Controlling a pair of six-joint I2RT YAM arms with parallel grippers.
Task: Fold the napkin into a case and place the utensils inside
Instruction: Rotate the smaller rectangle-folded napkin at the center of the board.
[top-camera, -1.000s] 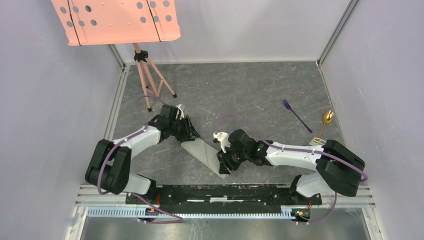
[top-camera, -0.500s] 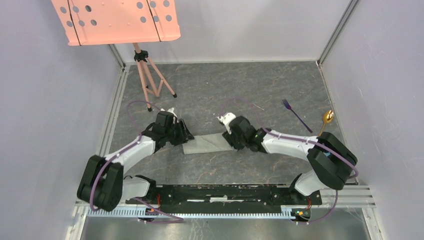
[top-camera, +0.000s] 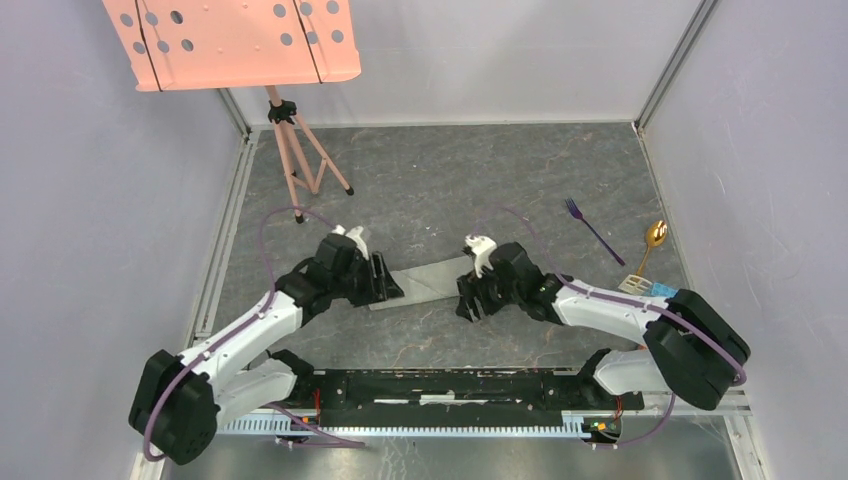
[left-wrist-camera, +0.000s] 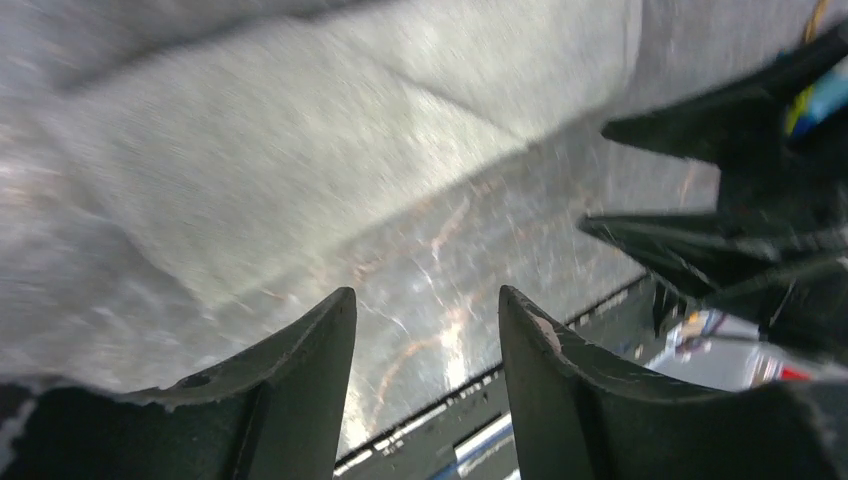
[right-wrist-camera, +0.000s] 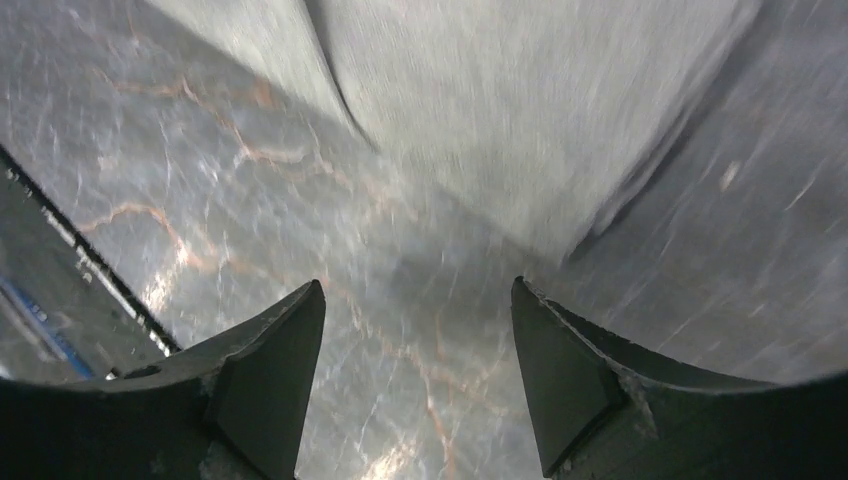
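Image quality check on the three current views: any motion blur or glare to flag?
Top external: sharp and evenly lit, soft shadows under both arms, napkin edges crisp. Left wrist: heavy motion smear across the cloth and the tabletop, with a bright glare streak on the marble between the jaws. Right wrist: similar smear, smaller glare patches low in frame; the jaws themselves are fairly sharp.

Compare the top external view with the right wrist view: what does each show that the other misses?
Only top external: the fork and spoon lying at far right, off the napkin, and the left gripper at the cloth's left end. Only right wrist: a close view of the bare table between the right gripper's open jaws. Both: the napkin on the grey table.
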